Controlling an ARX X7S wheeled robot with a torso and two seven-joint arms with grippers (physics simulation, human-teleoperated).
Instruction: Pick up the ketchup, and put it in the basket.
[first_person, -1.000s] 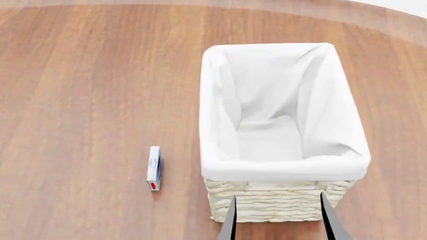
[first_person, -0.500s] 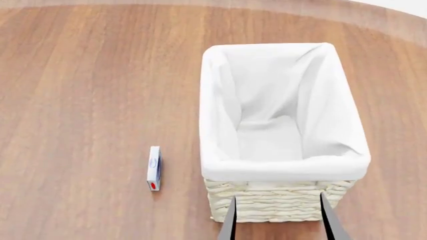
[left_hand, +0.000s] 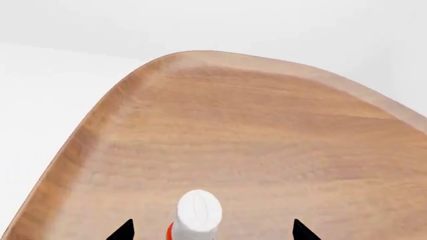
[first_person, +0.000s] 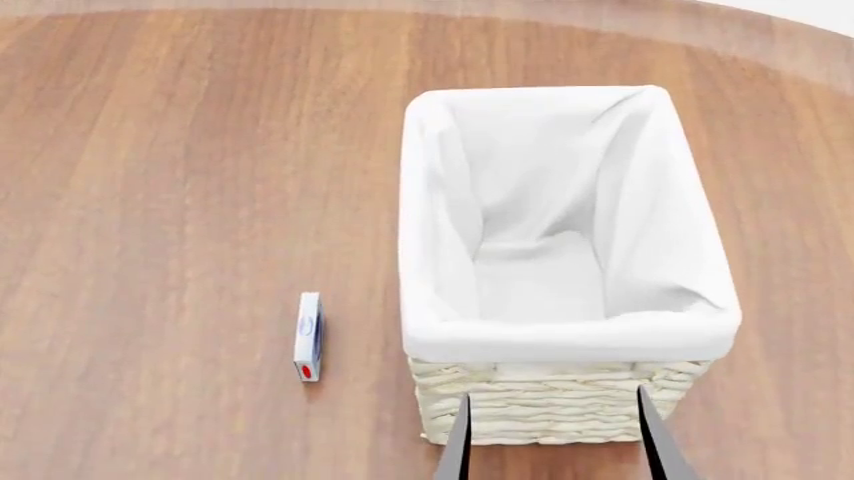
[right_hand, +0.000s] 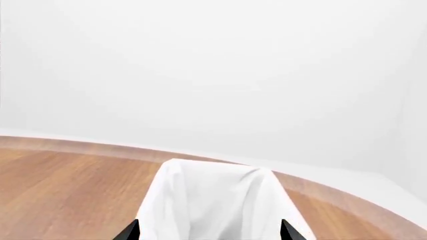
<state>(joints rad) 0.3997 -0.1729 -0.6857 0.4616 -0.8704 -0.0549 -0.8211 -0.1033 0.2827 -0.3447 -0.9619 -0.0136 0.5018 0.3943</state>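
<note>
The ketchup (left_hand: 199, 212) shows only in the left wrist view: a white cap over a sliver of orange-red shoulder, standing on the wooden table. My left gripper (left_hand: 213, 232) is open, its dark fingertips (left_hand: 124, 231) wide apart on either side of the bottle and not touching it. The basket (first_person: 554, 410), cream wicker with a white cloth lining, stands right of centre in the head view and holds nothing. My right gripper (first_person: 555, 445) is open at the basket's near wall. In the right wrist view the right gripper (right_hand: 210, 232) frames the basket's lining (right_hand: 213, 200).
A small white box (first_person: 308, 336) with blue and red marks lies on the table left of the basket. The round wooden table's edge (left_hand: 100, 120) curves past beyond the ketchup, with white floor around it.
My right gripper's fingers have shifted very slightly left in the head view. The basket and the small box have not moved.
</note>
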